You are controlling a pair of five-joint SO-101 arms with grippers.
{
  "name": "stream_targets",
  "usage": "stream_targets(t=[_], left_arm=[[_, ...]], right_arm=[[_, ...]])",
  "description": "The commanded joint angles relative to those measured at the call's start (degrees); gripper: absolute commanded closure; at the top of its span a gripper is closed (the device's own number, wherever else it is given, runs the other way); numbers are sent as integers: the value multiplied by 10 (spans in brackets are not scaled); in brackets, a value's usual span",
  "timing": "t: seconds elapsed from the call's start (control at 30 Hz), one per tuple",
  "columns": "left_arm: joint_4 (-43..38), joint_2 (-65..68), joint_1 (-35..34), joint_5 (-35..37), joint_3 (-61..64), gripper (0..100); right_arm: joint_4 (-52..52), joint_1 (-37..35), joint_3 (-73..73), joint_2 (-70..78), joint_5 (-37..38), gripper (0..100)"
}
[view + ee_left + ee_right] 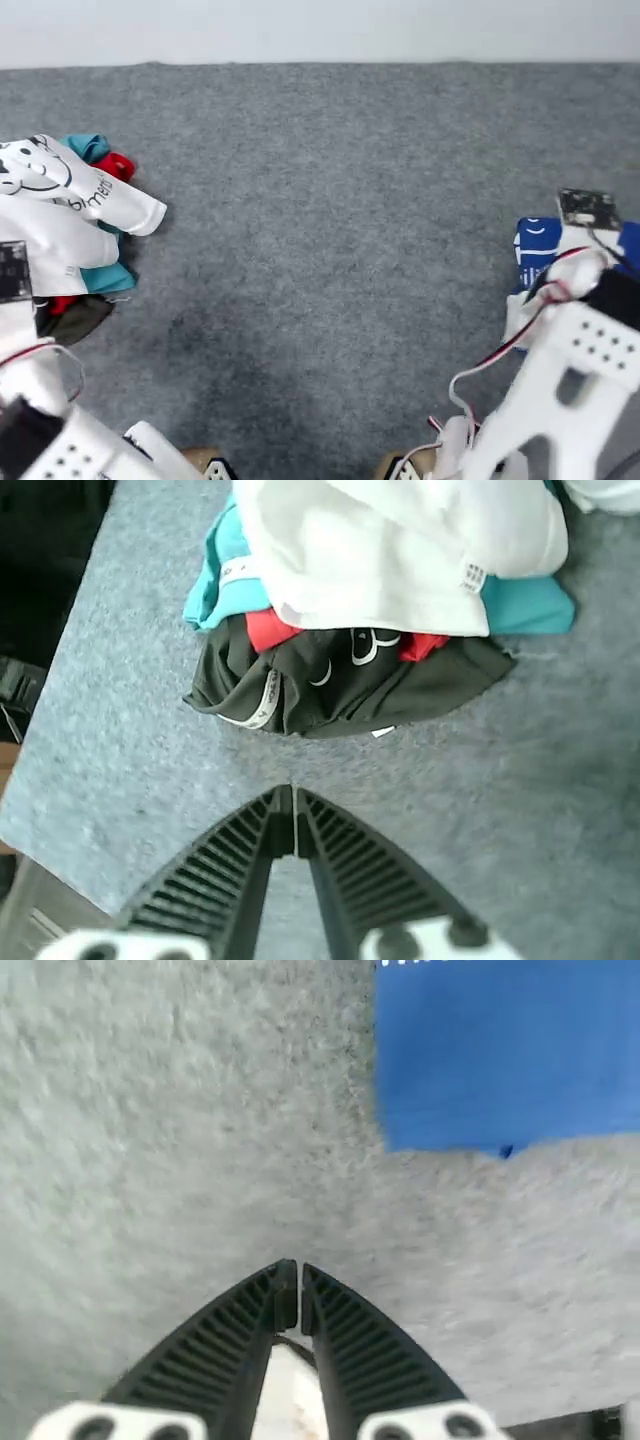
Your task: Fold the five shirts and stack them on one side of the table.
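Your high camera looks down at a slant on the grey table [330, 200] from well above. Your left wrist camera looks past the left gripper [295, 798], close on the shirt pile [380, 600] that you also see from above; your right wrist camera sits even closer, over the blue shirt [500, 1050].

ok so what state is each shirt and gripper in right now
white shirt: crumpled, on top of the others
teal shirt: bunched up under the white one
red shirt: bunched up, mostly hidden
black shirt: crumpled, lowest of the four
blue shirt: flat, straight edges, looks folded, apart from the other four
left gripper: shut, empty, near the black shirt
right gripper: shut, empty, near the blue shirt
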Motion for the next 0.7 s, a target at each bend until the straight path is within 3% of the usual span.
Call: stream_targets(t=[0.0,0.13,0.37,0.67], left_arm=[[4,-51,12,42,28,985],[0,-88,45,66,74,985],[-1,-105,113,87,49,985],[4,-59,206,88,-95,984]], right_arm=[[22,-22,9,-68,-76,989],[16,-23,26,-131,-46,989],[17,-22,88,-228,-41,989],[15,-24,91,-310,-41,987]])
